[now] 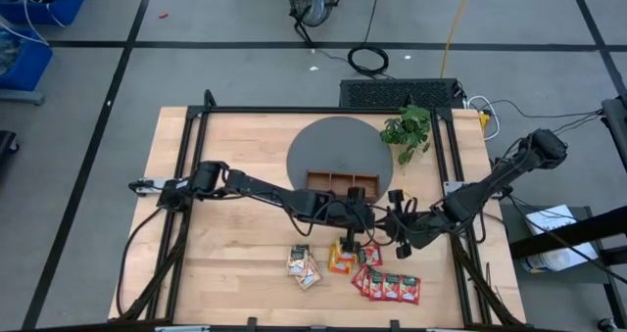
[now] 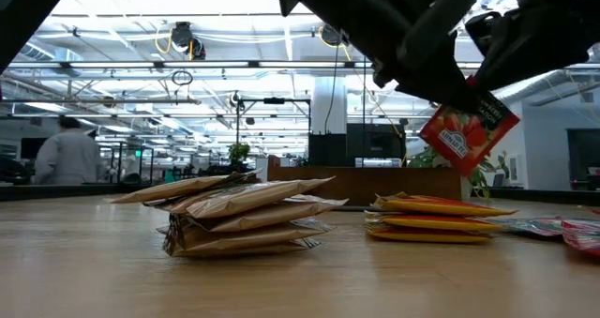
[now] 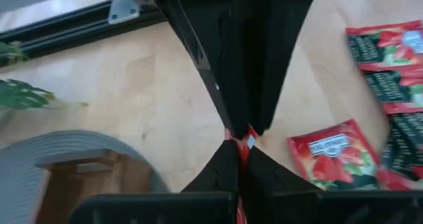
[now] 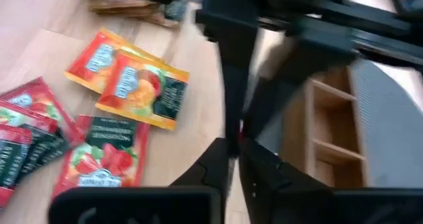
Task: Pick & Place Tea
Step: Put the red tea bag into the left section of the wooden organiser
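**Desk:** Claws meeting mid-surface — what exactly is held?

**Photographer:** Both claws converge over the wooden surface [image 1: 235, 234], just in front of the brown tray [image 1: 343, 183]. The left claw [image 1: 364, 221], reaching across from the left side, has its fingers pressed together on a red tea sachet [image 2: 469, 126], seen edge-on between the tips in the left wrist view [image 3: 243, 145]. The right claw [image 1: 397, 224] meets it from the other side; its fingers are also at the same sachet's edge, though whether they grip or have just let go cannot be told.

**Desk:** So the sachet is off the surface?

**Photographer:** Yes. The low view shows it hanging tilted in the air beneath the dark fingers, above the stacks.

**Desk:** And the rest of the tea?

**Photographer:** All lying on the surface in front of the tray. A pale stack [image 1: 303, 267] sits nearest the left; in the low view it is a leaning pile [image 2: 239, 219]. An orange pair [image 4: 129, 78] lies beside it, just below the claws. A row of red sachets [image 1: 392, 287] overlaps toward the right, with one loose red sachet [image 3: 330, 154] just beside them.

**Desk:** Anything else in frame?

**Photographer:** The tray rests on a grey round mat [image 1: 338, 146], a green plant [image 1: 409, 128] at its right. A person in a white coat [image 2: 67, 159] stands in the room far behind.
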`<state>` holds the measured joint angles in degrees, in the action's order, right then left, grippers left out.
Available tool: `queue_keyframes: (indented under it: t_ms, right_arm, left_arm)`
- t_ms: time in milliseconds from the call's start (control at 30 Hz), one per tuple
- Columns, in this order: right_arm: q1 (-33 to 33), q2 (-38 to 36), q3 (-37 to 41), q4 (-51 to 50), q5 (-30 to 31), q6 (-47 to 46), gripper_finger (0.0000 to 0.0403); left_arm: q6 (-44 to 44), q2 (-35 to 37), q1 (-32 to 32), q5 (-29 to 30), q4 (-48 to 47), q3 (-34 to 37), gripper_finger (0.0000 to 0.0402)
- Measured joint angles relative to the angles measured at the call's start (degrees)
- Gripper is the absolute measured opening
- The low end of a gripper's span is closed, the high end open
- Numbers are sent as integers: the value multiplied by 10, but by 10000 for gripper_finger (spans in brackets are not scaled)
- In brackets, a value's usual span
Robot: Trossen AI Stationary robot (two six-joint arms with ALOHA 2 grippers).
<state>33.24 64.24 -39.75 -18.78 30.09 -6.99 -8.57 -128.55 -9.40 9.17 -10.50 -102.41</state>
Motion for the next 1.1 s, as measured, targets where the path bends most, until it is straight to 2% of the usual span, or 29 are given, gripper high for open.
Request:
queue_keyframes:
  t_ms: [200, 333, 467, 600, 700, 900, 967, 1100]
  right_arm:
    - [27, -83, 0, -27, 39, -51, 101]
    - [60, -134, 37, 51, 61, -68, 146]
    - [82, -172, 102, 140, 90, -59, 175]
    - [105, -223, 147, 162, 145, -57, 182]
    - [121, -255, 192, 250, 192, -29, 179]
    - [130, -260, 316, 558, 178, 93, 178]
    - [130, -260, 352, 608, 179, 96, 178]
    - [128, -255, 379, 643, 178, 71, 176]
  left_arm:
    - [-27, 0, -4, 18, 1, 0, 3]
    - [-75, 0, -4, 20, 22, 0, 3]
    - [-96, 11, -4, 19, 32, 1, 3]
    - [-103, 45, -4, 18, 19, 1, 4]
    - [-111, 64, -6, 13, 12, 0, 2]
    - [-124, 77, -11, 3, 14, 0, 3]
    - [-123, 77, -11, 3, 16, 0, 4]
    - [-122, 77, -10, 3, 30, 0, 3]
